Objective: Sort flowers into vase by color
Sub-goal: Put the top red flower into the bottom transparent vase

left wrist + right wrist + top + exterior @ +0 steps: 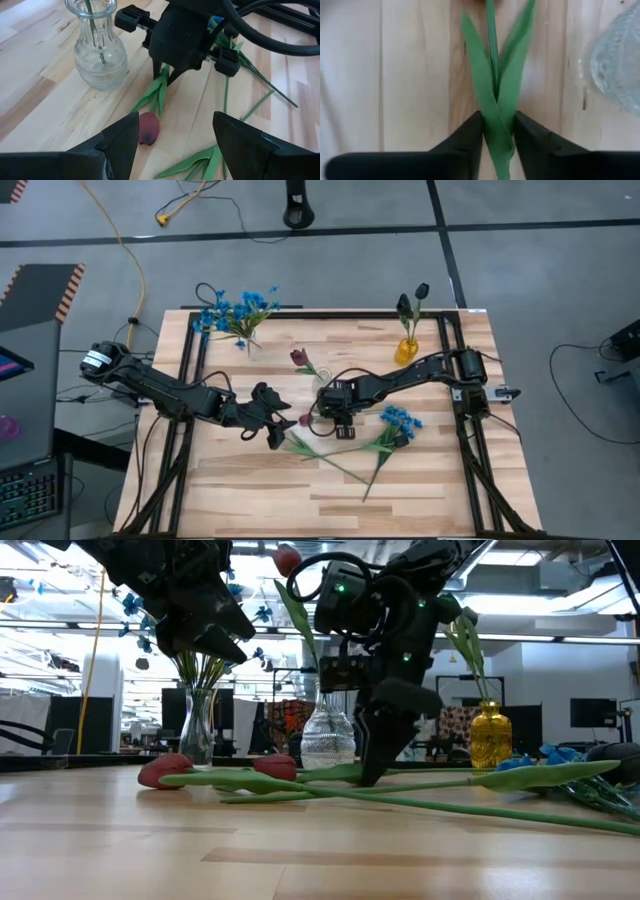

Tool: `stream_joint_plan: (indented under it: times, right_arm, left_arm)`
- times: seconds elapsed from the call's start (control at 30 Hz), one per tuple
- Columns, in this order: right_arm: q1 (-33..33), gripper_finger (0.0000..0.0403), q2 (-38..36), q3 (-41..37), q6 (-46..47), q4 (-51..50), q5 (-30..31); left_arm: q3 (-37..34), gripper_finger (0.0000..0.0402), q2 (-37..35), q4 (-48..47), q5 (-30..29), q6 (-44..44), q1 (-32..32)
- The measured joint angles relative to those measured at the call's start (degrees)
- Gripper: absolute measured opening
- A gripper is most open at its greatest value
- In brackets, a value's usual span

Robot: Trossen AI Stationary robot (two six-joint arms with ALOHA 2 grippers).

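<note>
A red flower lies flat on the table, its bud (148,128) toward my left gripper and its green leaves (157,92) running under my right gripper (498,125), which is closing on them (335,423). My left gripper (175,145) hovers open well above the bud (280,423). A second red flower (165,772) and a blue flower (400,420) also lie on the table. A clear vase (318,372) holds one red flower, the far-left vase (240,320) holds blue flowers, and a yellow vase (407,348) holds dark buds. My right gripper is closing on the red flower's folded green leaves and stem (497,117) with its two fingers (467,137), some way down from the bud. The fingers come steeply from above and lie across the stem. The flower rests flat on the table.
The clear vase (100,55) stands close behind my right gripper. Long green stems (335,465) cross the middle of the table toward its near edge. Black frame rails (465,395) run along both sides. Bare wood lies at the near left.
</note>
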Motion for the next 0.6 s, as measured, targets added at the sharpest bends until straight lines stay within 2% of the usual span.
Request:
stream_joint_plan:
  times: [0.17,0.27,0.6]
  right_arm:
    - [0.01,0.0062,-0.16,-0.04,0.01,-0.09,-0.19]
    - [0.02,0.0038,-0.24,0.1,0.01,-0.23,-0.17]
    - [0.51,0.0047,-5.21,0.39,0.43,-0.55,-0.16]
  left_arm:
    - [0.0,0.0242,0.0,0.02,-0.02,0.44,0.0]
    - [0.0,0.0242,0.0,0.02,0.03,0.44,0.0]
    - [0.02,0.0242,-2.24,-0.41,0.43,1.93,-0.13]
